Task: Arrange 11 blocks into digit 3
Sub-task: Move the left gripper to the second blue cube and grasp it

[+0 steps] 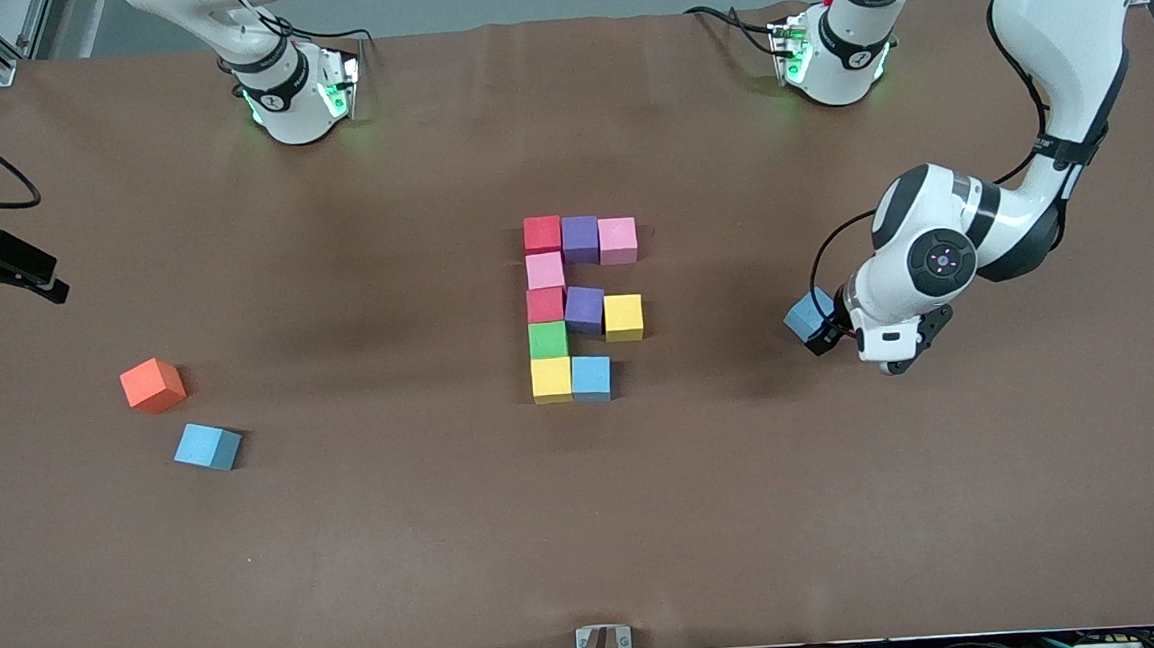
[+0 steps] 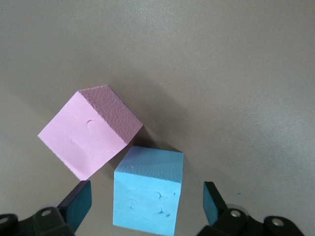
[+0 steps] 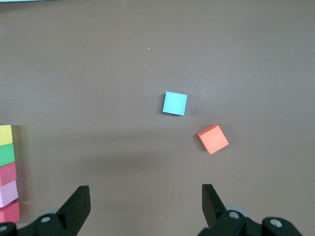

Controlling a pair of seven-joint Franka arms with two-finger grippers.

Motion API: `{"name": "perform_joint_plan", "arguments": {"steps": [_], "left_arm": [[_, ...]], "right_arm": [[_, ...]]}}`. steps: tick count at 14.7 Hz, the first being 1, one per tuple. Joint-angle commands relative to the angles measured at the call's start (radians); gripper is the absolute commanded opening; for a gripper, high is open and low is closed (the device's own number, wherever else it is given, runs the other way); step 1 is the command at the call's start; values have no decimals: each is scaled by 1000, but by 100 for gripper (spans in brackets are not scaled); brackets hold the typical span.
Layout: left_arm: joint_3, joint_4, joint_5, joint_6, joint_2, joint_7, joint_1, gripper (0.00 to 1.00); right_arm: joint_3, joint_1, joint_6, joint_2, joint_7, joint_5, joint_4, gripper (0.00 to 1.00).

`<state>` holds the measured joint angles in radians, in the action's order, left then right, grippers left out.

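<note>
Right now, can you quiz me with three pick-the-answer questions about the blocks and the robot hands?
1. Where is the orange cube?
A. Inside the block shape
B. Beside a loose light blue block, toward the right arm's end of the table
C. On top of a green block

2. How many blocks make up the block shape in the middle of the table?
A. 6
B. 10
C. 14

3. What is the left gripper doing?
A. Open, with a light blue cube between its fingers
B. Shut on a yellow block
C. Shut on nothing

Answers:
1 B: the two lie close together, away from the shape.
2 B: ten touching blocks can be counted from the front.
3 A: its wrist view shows gaps on both sides of the cube.
</note>
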<state>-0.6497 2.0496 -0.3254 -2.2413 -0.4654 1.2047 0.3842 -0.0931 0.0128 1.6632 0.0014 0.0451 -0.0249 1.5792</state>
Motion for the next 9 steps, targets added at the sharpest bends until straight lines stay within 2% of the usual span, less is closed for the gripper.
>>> {"name": "perform_joint_plan", "arguments": {"steps": [1,4,9], "left_arm": [[-7,23,-11,-40,-4,-11,10,99],[-7,24,-18,-61,-33,-11,7,97],[-4,26,-63,-64,-65,-11,9,86]], "right_arm": [[9,-5,-16,-15,7,22,-5,100],[9,-1,-16,-11,7,20,-5,100],[9,4,-13,-8,5,20,-5,100]]}}
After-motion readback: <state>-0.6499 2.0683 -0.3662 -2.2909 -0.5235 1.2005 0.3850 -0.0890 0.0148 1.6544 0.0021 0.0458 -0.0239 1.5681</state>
